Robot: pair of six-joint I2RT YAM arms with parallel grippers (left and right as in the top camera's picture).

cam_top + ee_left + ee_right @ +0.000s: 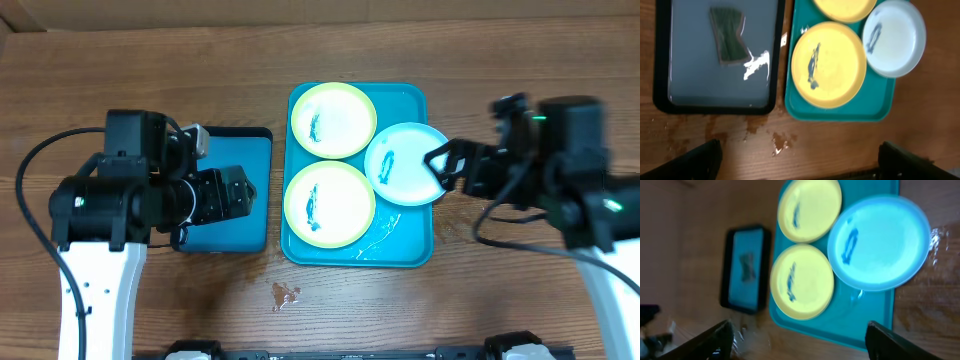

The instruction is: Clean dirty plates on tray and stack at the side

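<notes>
Right gripper [447, 167] is hovering with jaws apart at the rim of the blue plate [405, 163], which is lying over the right edge of the tray [410, 255] beside two yellow plates [333, 120]. Lifting it for cleaning looks to be the step, which calls for closing on the rim. Left gripper [238, 193], also open, is hanging above the sponge [729, 36].

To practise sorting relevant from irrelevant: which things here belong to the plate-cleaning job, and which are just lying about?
Job: upper yellow-green plate, lower yellow-green plate, light blue plate, turquoise tray, sponge (likely for wiping).

Lying about: dark-rimmed tray under the sponge, small wet stain.
</notes>
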